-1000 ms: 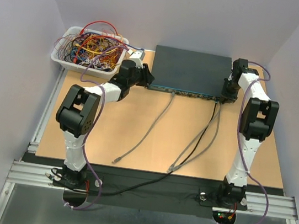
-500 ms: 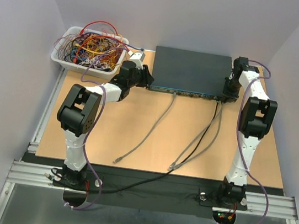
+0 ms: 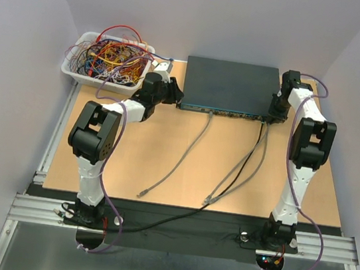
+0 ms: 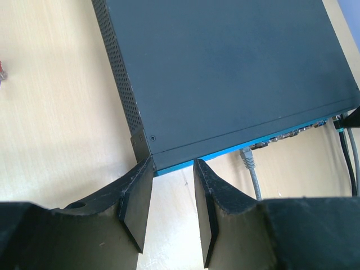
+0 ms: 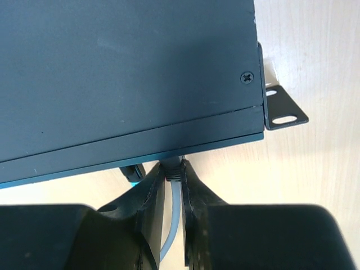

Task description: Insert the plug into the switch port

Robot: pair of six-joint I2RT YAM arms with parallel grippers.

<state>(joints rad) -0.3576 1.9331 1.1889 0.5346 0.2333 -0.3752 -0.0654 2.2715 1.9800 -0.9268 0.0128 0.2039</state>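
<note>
The switch (image 3: 230, 85) lies at the far edge of the table (image 3: 164, 153), teal front toward the arms. Your right gripper (image 5: 173, 175) is nearly closed, pinching the plug (image 5: 172, 167) of a grey cable (image 5: 170, 225) right at that front, near the switch's right corner. I cannot tell whether it has seated. Push straight in, level, without twisting. Your left gripper (image 4: 171, 175) stands half open and empty at the front left corner; brace the switch there against sliding.
</note>
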